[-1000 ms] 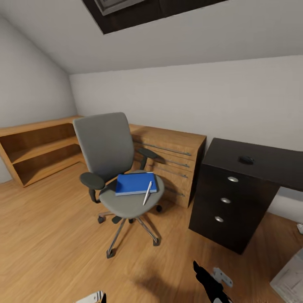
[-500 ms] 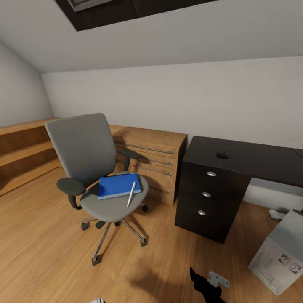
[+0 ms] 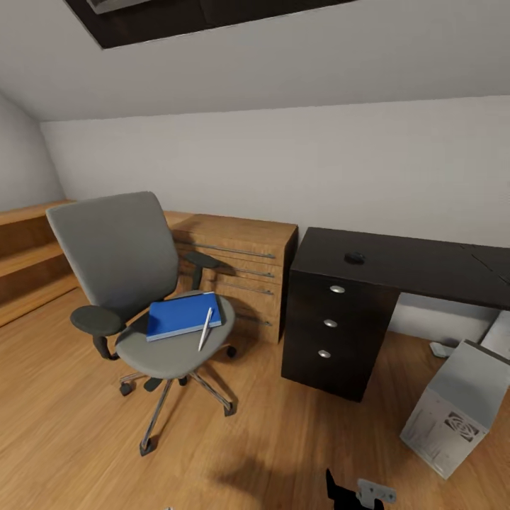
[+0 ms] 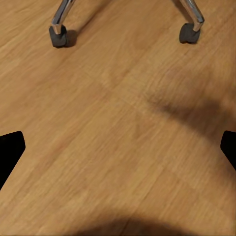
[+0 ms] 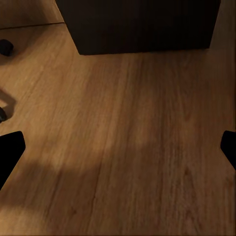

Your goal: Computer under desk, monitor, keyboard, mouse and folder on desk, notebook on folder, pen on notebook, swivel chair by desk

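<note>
The grey swivel chair (image 3: 127,262) stands on the floor left of the black desk (image 3: 418,268). On its seat lies the blue folder (image 3: 180,316), and the white pen (image 3: 205,328) rests across the folder's near corner. The small black mouse (image 3: 354,258) sits on the desk above the drawer unit (image 3: 333,333). A light grey computer (image 3: 457,407) stands upright on the floor at the right. Monitor, keyboard and notebook are out of view. My left gripper (image 4: 118,152) hangs open over bare floor near the chair's casters (image 4: 59,35). My right gripper (image 5: 118,152) is open, low before the drawer unit (image 5: 142,24).
A light wooden drawer chest (image 3: 241,273) stands against the wall between chair and desk. Low wooden shelving (image 3: 25,265) runs along the left wall. A small pale object (image 3: 440,349) lies on the floor under the desk. Open wood floor (image 3: 269,439) stretches in front of me.
The whole head view has swung to the right, so chair, chest and desk sit further left in the picture. The computer has come fully into view at the right.
</note>
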